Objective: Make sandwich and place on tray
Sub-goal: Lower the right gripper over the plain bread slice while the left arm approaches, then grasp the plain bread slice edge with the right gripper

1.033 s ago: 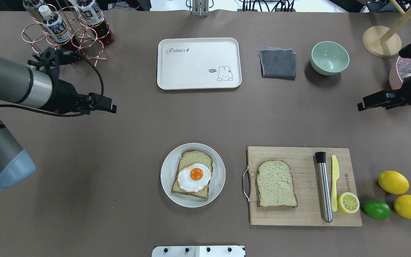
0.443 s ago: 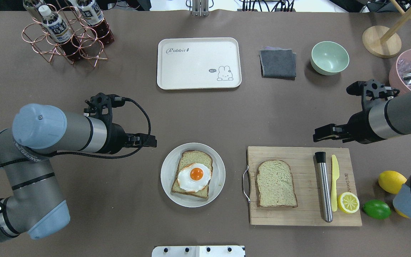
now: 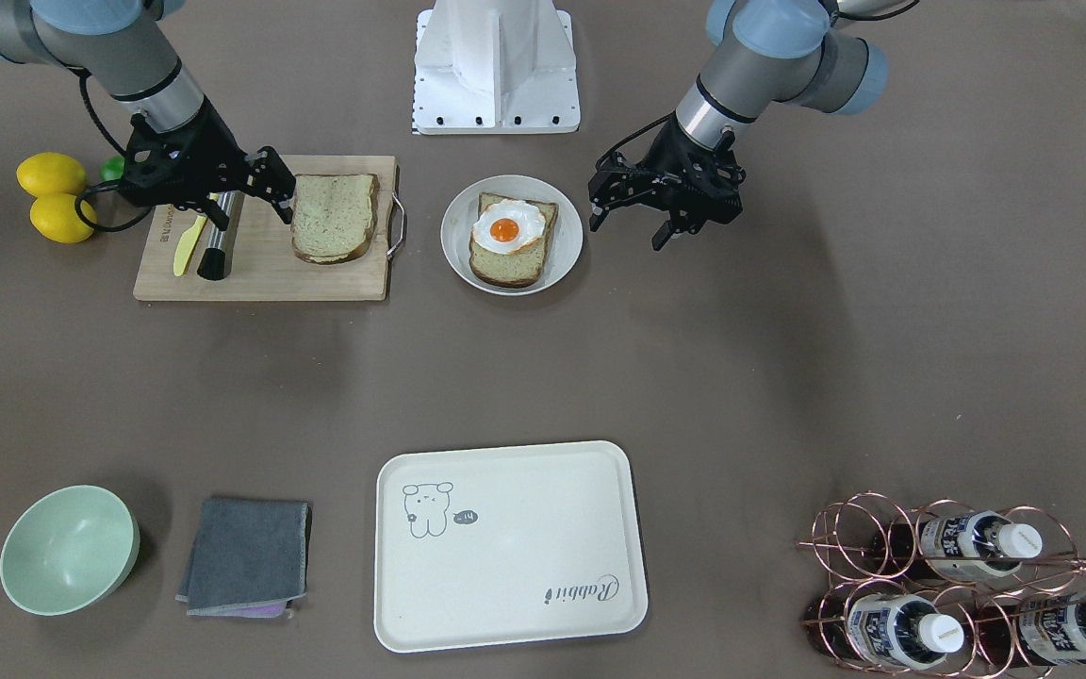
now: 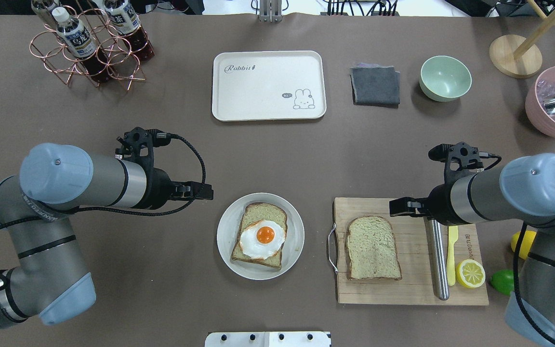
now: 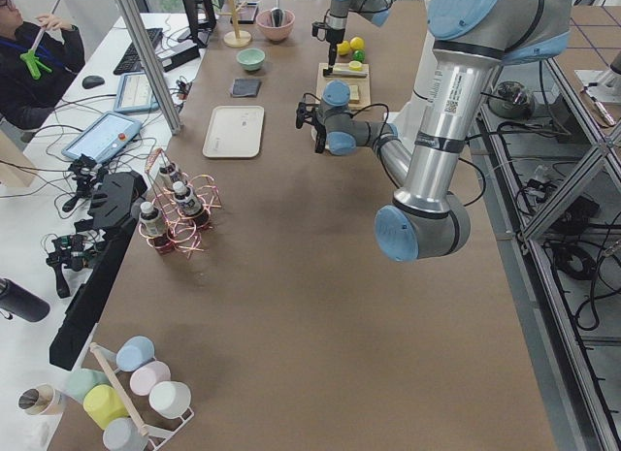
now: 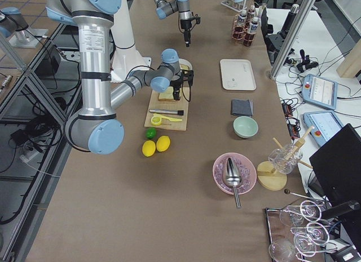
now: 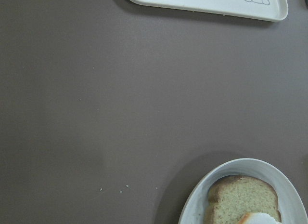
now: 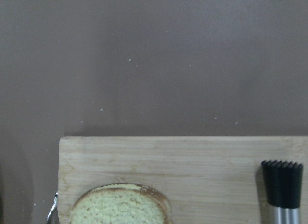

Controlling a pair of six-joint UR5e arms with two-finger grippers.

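One bread slice with the fried egg [image 4: 263, 238] on top lies on a round white plate [image 4: 224, 236]; it also shows in the left wrist view [image 7: 243, 200]. The second bread slice [image 4: 373, 248] lies bare on the wooden cutting board [image 4: 403, 289] and shows in the right wrist view [image 8: 120, 204]. The cream tray [image 4: 269, 86] sits empty at the far middle. My left gripper [image 4: 207, 193] is open and empty, just off the plate's far-left rim. My right gripper [image 4: 394, 207] is open and empty over the board's far edge, just beyond the bare slice.
On the board lie a steel muddler [image 4: 437, 255], a yellow knife [image 4: 452, 250] and a half lemon [image 4: 470, 273]. A lime [image 4: 501, 282] and lemon [image 4: 523, 241] lie to its right. A grey cloth [image 4: 375, 86], green bowl [image 4: 445, 78], pink bowl [image 4: 554, 103] and bottle rack [image 4: 89, 43] stand at the back.
Both arms have swung in from the table's sides toward the food. The left gripper has stopped by the plate. The right gripper has come down over the board's far edge.
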